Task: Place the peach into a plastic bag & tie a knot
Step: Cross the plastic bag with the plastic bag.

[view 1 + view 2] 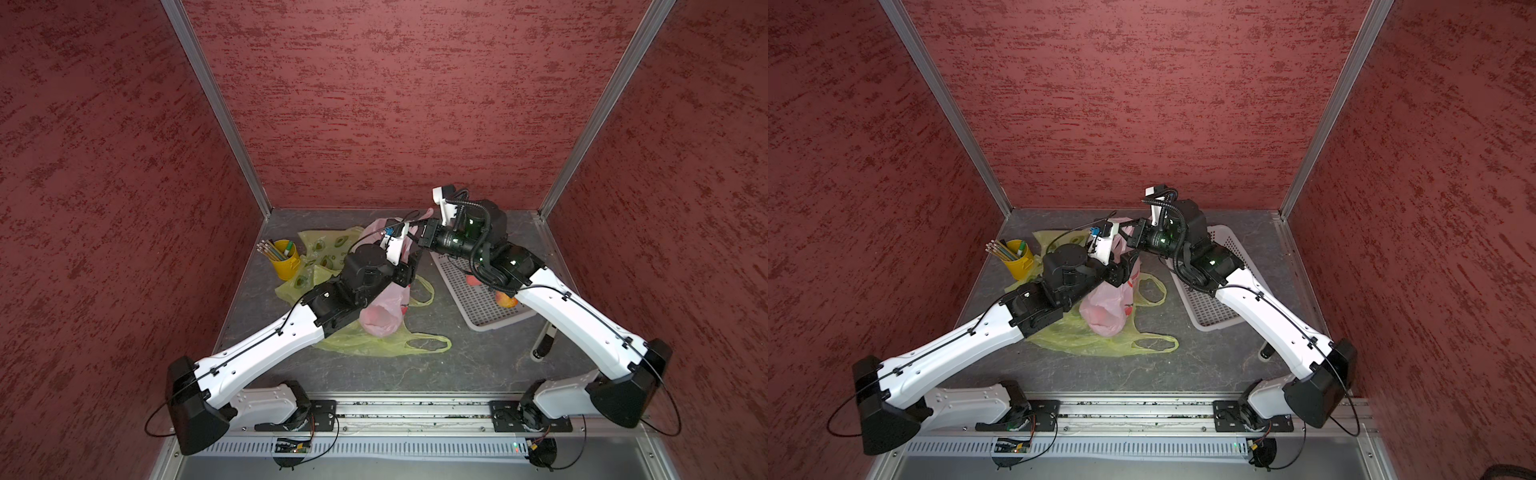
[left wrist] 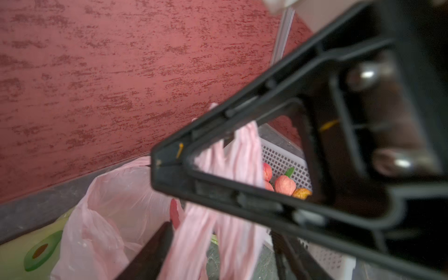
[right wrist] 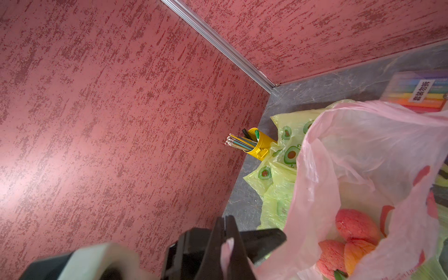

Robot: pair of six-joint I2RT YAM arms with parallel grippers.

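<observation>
The pink plastic bag [image 1: 380, 316] [image 1: 1106, 307] stands open on the table. Peaches [image 3: 356, 225] lie inside it. My right gripper [image 3: 224, 218] [image 1: 411, 227] is shut on a fold of the bag's pink rim, up at the bag's far side. In the left wrist view its black fingers [image 2: 169, 155] cross the picture. My left gripper [image 2: 220, 230] [image 1: 409, 270] is just below, its jaws apart. Two twisted pink handle strips [image 2: 232, 218] hang between its fingers [image 2: 155, 247], blurred and not squeezed.
Yellow-green avocado-print bags [image 1: 374, 345] lie under and behind the pink bag. A yellow cup of pencils [image 1: 284, 257] stands at the back left. A white basket [image 1: 473, 316] with more peaches [image 1: 507, 300] sits on the right. A box of coloured pens [image 3: 421, 97] lies by the back wall.
</observation>
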